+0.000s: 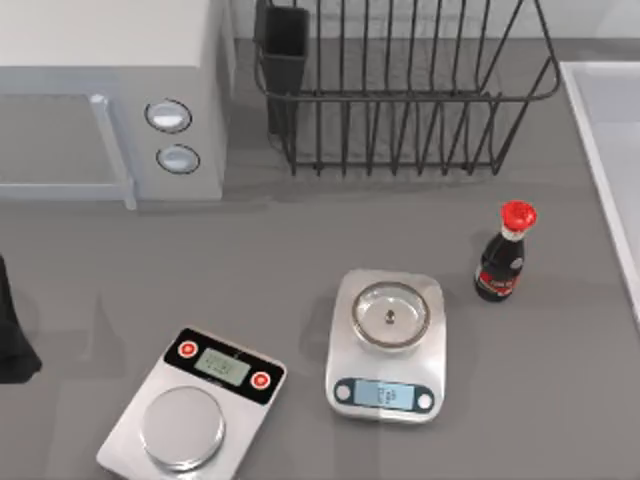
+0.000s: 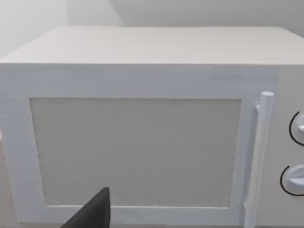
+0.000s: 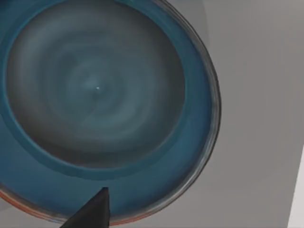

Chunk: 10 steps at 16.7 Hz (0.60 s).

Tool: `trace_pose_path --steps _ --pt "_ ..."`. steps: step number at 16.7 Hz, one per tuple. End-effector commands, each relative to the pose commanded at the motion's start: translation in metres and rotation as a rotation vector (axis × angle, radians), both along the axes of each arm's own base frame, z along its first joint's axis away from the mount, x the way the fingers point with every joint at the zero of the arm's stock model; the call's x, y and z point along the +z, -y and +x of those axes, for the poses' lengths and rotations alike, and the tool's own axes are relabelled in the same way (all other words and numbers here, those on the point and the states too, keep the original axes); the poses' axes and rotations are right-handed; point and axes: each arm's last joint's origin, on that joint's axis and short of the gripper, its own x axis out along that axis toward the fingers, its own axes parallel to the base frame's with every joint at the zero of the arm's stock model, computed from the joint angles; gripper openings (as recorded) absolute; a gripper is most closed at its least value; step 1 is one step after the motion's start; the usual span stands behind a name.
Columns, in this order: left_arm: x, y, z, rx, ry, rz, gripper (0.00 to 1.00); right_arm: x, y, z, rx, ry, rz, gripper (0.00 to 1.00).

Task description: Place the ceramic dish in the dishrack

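Rt claw [image 3: 90, 211] over blue dish [image 3: 95, 95], seemingly.

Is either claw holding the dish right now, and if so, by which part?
It cannot be told. In the right wrist view the right claw is close over the blue ceramic dish, a dark fingertip near its rim, but no grip is visible. The left claw faces the microwave.

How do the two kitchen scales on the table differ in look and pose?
The black-panelled silver scale has red round buttons and a flat solid metal disc; the all-silver scale has a grey display strip and a ringed, dish-like platform with a small central knob. The black-panelled one lies turned at an angle, the all-silver one nearly square to the table's edges. Both are rectangular, with digital displays.
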Motion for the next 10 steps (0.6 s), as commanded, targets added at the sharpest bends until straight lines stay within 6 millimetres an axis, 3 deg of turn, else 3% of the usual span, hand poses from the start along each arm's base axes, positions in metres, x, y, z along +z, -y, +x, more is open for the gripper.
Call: trace_pose_path --steps 3,10 --pt "0.0 0.0 0.0 0.0 0.0 0.0 1.0 -0.012 0.001 0.0 -0.003 -0.005 0.006 1.0" --pt "0.0 0.0 0.0 0.0 0.0 0.0 1.0 -0.09 0.003 0.001 -0.003 0.004 -0.004 1.0"
